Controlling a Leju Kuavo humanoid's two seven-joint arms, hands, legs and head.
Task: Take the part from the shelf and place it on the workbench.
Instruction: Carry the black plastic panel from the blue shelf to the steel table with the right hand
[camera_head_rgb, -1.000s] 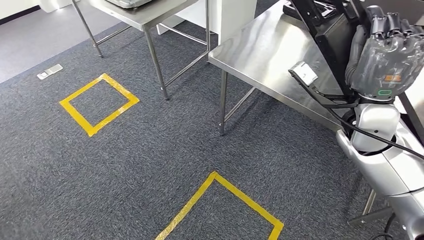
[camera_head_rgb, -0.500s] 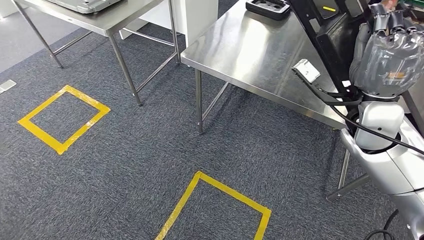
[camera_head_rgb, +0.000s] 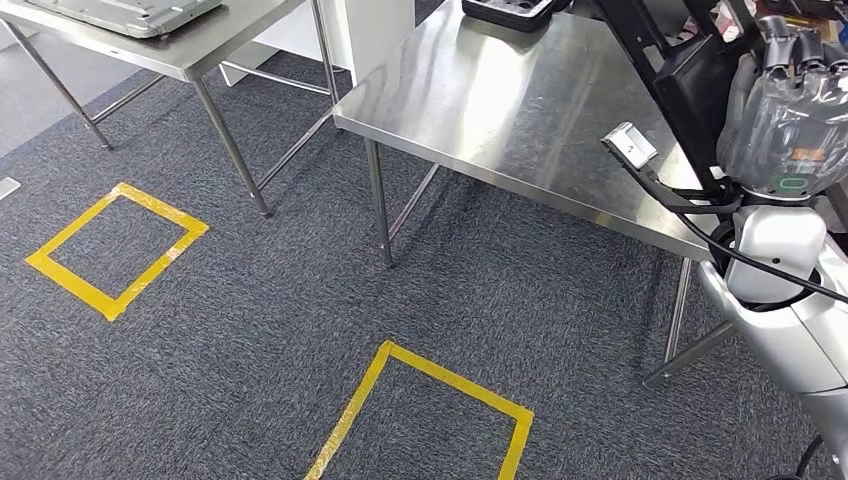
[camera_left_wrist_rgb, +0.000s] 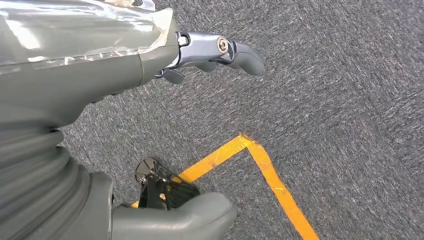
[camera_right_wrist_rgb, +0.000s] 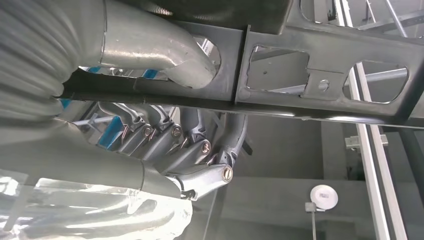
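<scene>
One black part in right hand, long axis slanting over workbench.

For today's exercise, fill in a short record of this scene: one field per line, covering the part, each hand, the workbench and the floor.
part: black frame, gripped by right hand
right hand: raised beside the workbench, thumb and fingers clasp the frame's bar
left hand: hangs over carpet, holds nothing
workbench: steel top, black tray at its far edge
floor: grey carpet, yellow tape squares
</scene>
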